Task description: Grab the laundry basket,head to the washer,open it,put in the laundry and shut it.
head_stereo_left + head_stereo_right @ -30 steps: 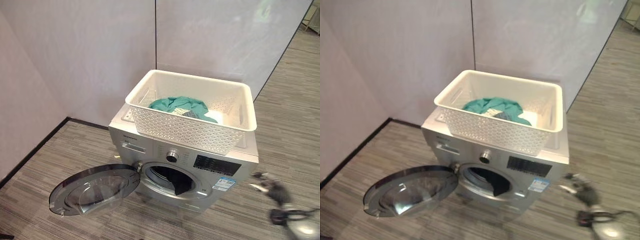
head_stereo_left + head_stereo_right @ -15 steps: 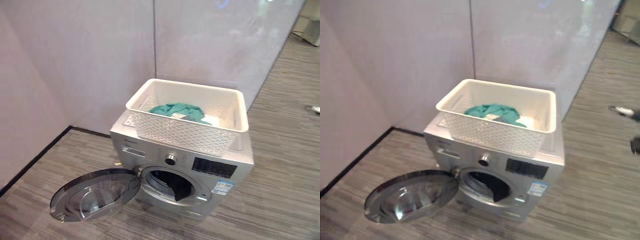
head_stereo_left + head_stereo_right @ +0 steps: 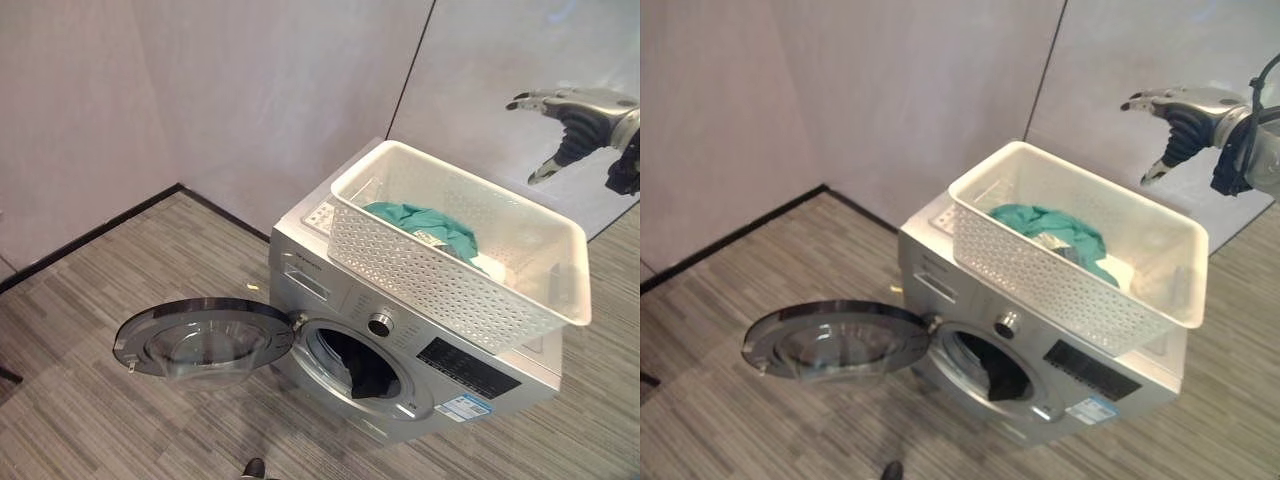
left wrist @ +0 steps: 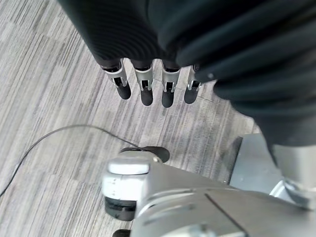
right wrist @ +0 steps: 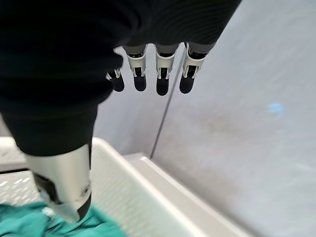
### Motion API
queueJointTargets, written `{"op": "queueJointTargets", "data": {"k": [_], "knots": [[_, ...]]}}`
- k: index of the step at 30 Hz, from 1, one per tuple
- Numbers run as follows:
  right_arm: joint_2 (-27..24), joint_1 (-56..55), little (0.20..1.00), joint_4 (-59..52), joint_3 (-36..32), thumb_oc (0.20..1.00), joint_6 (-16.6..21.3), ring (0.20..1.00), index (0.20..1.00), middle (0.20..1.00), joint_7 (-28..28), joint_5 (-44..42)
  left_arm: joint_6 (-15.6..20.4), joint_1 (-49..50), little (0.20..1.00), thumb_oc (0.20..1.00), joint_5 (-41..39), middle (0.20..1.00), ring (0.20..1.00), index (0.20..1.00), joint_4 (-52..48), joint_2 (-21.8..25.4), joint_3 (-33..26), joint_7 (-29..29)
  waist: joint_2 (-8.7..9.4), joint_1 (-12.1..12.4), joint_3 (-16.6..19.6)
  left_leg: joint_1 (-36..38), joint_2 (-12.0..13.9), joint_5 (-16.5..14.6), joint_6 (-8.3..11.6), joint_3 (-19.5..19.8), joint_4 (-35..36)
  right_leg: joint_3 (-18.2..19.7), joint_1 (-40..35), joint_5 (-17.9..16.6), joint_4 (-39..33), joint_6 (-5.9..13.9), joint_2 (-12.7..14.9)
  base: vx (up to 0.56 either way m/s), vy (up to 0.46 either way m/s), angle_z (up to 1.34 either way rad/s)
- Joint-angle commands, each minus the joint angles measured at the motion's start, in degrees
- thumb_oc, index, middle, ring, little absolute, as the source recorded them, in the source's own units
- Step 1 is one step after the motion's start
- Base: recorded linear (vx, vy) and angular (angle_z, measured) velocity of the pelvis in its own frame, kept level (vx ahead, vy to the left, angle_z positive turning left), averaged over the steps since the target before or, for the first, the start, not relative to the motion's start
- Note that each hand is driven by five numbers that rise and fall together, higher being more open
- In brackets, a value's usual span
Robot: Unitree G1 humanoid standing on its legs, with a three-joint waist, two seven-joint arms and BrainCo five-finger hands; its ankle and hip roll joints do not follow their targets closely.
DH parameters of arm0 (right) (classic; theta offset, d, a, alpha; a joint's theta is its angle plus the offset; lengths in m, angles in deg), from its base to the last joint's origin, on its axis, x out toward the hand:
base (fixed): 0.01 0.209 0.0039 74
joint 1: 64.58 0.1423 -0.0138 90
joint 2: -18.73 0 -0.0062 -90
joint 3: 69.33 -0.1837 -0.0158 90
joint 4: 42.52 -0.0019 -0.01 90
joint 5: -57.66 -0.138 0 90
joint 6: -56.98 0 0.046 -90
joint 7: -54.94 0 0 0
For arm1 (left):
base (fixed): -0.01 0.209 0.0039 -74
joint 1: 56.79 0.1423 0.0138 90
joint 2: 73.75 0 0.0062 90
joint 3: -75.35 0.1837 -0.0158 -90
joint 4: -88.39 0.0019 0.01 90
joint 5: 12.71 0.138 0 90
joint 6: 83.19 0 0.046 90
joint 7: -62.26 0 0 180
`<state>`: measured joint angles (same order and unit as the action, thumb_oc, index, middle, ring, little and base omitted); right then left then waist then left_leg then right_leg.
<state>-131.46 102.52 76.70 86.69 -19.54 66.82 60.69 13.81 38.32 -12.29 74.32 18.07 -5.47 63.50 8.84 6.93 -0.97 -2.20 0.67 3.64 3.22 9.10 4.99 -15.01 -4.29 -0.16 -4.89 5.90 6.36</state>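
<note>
Hovering at two o'clock, the right hand (image 3: 1185, 115), fingers relaxed and empty, should be lowered onto the teal laundry (image 3: 420, 222), probably bunched, inside the basket (image 3: 440, 280).

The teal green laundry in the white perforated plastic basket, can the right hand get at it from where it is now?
Probably yes. The right hand hangs open above the white perforated plastic basket, whose top is open, and nothing covers the teal green laundry.

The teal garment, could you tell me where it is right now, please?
The teal garment lies inside the white laundry basket, which sits on top of the washing machine, right of centre in both eye views.
</note>
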Motion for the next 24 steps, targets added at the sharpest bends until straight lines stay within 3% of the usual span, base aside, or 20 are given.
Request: {"op": "queueJointTargets", "data": {"k": [1, 8, 17, 22, 23, 24], "knots": [[-1.24, -4.83, 1.0, 0.28, -2.65, 1.0, -1.35, 1.0, 1.0, 1.0, 1.94, 3.32, -0.44, 0.89, 1.0, 1.0, 1.23, 1.0, 1.0, 1.0, 2.4, 0.59, 0.74, 2.06, 1.4, 0.75, 0.4, 1.03, -0.43, -2.06, -1.18, 0.08, -0.13, 2.75, 2.46, 0.18, 3.93, 1.25, 1.51, 0.01, -0.002, 0.04], [3.92, -13.2, 1.0, 4.13, -5.91, 1.0, -1.66, 1.0, 1.0, 1.0, 3.27, 7.02, -0.24, -0.11, 1.0, 1.0, 1.1, 1.0, 1.0, 1.0, 1.23, 0.78, 1.81, 2.18, 1.98, 2.04, -0.5, 0.0, -0.7, -1.98, -1.36, 0.7, -0.17, 2.49, 2.88, -0.06, 3.41, 1.3, 1.47, 0.0, -0.002, 0.1], [12.19, -19.3, 1.0, 1.0, -2.34, 1.0, -0.43, 1.0, 1.0, 1.0, 6.74, 15.53, -0.11, -2.57, 1.0, 1.0, 1.81, 1.0, 1.0, 1.0, 0.39, 1.56, 1.86, 1.21, 2.64, 3.44, -2.6, -1.75, -0.71, -1.76, -1.58, 0.6, -0.16, 3.01, 4.53, -0.79, 2.69, 1.45, 1.41, -0.01, -0.003, -0.02], [14.65, -19.42, 1.0, 1.93, -2.77, 1.0, -1.31, 1.0, 1.0, 1.0, 7.38, 15.28, -0.21, -3.54, 1.0, 1.0, 2.11, 1.0, 1.0, 1.0, 0.37, 2.09, 1.98, 0.61, 3.06, 4.0, -3.75, -3.03, -0.91, -1.35, -1.67, 0.82, -0.1, 3.15, 5.64, -1.33, 2.31, 1.46, 1.44, -0.03, -0.007, -0.01], [14.93, -19.08, 0.918, 2.69, -2.52, 0.918, -1.68, 0.918, 0.918, 0.918, 7.66, 15.45, -0.12, -3.78, 1.0, 1.0, 2.04, 1.0, 1.0, 1.0, 0.5, 2.14, 2.08, 0.49, 3.17, 4.09, -4.03, -3.24, -0.92, -1.28, -1.71, 0.82, -0.05, 3.3, 5.95, -1.49, 2.22, 1.51, 1.44, -0.04, -0.001, 0.0], [15.32, -18.95, 0.253, 3.0, -2.55, 0.253, -1.82, 0.253, 0.253, 0.253, 7.59, 15.57, -0.21, -3.92, 1.0, 1.0, 2.09, 1.0, 1.0, 1.0, 0.69, 2.08, 2.1, 0.41, 3.23, 4.06, -4.09, -3.38, -0.92, -1.27, -1.74, 0.77, -0.03, 3.5, 6.14, -1.65, 2.14, 1.5, 1.46, 0.0, 0.0, 0.0]]}}
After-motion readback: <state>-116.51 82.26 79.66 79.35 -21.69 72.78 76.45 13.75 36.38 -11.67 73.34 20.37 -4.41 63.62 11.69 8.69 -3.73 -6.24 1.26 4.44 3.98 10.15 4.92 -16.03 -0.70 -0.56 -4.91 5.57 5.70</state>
